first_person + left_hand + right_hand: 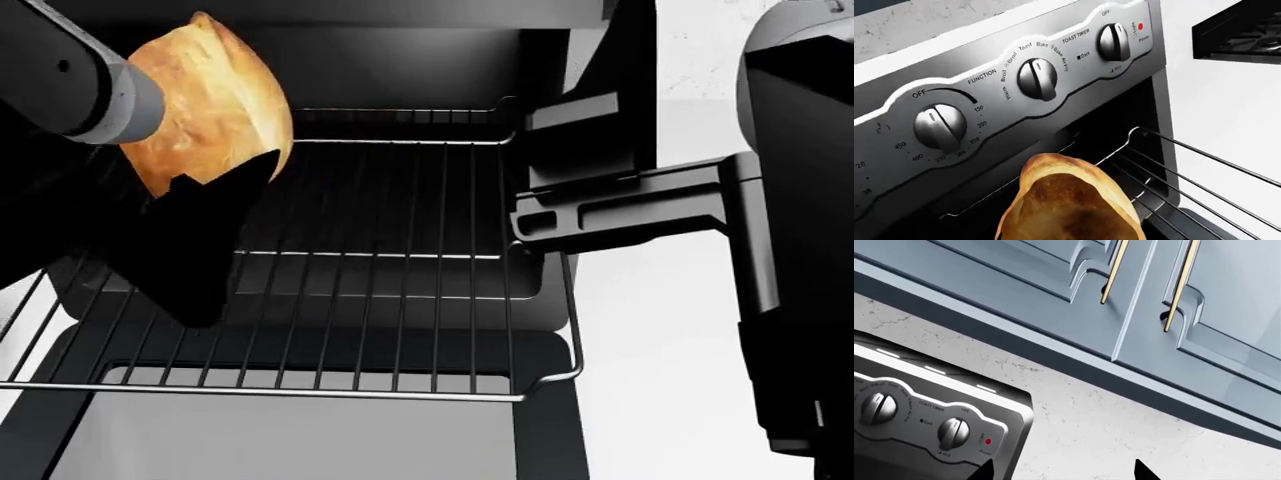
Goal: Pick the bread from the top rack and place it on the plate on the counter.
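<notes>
Left wrist view: your bread [1071,202] fills the lower middle of the shot, golden-brown centre with a paler crust edge, right in front of the lens. Behind it sits the toaster oven's control panel [1007,85] with three knobs: temperature knob [939,126], function knob [1037,79], toast timer knob [1113,42]. The red power light [1141,26] shows beside the timer. The top rack [1201,185] sticks out of the oven mouth past the bread; the roll looks clear of the bars. You can't see the fingers here.

Head view: your left gripper [200,205] is up at the upper left with the bread [214,95] in it. One dark finger [220,215] overlaps the roll's lower edge, so the pincer is closed around the bread. The roll hangs above the top rack [400,270], off the wires, over its left rear part. The rack is pulled out toward you above the dropped oven door [287,435]. Your right arm [787,220] is at the right edge beside the oven. Its black gripper body [601,210] shows, but the fingertips are hidden, so this view doesn't tell how far it's open.

Right wrist view: your two right fingertips [981,471] poke in at the frame edge, well apart, nothing between them, so that pincer is spread and empty. Ahead you see the oven's control panel [921,412], a pale speckled wall [1121,425], and blue-grey cabinet doors [1054,285] with gold bar handles [1113,271].

The plate shows in none of the views.
</notes>
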Robot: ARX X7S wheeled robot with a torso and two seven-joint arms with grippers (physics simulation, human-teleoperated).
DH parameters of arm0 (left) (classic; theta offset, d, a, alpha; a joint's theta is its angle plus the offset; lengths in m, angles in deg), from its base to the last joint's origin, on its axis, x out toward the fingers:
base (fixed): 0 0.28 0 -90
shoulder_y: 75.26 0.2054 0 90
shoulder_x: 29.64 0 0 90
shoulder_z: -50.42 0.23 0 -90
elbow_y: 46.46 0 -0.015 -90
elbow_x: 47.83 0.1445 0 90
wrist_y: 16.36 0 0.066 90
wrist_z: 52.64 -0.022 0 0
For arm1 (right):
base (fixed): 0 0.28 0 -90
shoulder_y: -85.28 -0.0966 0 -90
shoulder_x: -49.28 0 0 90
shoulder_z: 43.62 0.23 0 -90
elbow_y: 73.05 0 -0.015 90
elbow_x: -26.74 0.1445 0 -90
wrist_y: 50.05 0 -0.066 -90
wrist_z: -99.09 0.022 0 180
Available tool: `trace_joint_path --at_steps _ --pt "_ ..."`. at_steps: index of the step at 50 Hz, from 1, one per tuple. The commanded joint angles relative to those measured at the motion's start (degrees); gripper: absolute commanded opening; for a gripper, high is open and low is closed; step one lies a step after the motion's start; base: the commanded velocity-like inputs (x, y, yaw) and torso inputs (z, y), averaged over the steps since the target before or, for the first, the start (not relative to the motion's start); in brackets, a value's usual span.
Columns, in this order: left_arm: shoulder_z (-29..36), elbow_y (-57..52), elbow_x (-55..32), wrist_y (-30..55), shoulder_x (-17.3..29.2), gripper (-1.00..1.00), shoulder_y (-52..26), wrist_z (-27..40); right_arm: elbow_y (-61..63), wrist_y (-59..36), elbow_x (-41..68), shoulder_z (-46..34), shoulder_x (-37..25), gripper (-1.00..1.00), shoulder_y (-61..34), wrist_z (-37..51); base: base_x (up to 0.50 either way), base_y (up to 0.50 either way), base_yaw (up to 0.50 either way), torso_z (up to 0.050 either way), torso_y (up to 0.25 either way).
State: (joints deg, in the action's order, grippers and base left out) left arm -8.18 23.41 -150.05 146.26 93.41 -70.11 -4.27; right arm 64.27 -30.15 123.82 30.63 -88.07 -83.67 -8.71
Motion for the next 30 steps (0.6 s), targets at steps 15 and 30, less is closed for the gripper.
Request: trace_joint_path --at_steps 15,30 --pt "-7.14 -13.15 -25.48 -7.9 18.78 -1.0 -4.48 21.31 2.26 0.63 0.22 2.29 0.2 1.0 1.36 -1.95 0.0 0.0 0.0 0.0 0.0" --pt "-18.12 -12.9 -22.45 -8.36 31.7 -1.0 2.72 16.15 2.63 1.28 1.45 1.77 -0.26 1.0 1.3 -1.2 0.0 0.0 0.0 0.0 0.0"
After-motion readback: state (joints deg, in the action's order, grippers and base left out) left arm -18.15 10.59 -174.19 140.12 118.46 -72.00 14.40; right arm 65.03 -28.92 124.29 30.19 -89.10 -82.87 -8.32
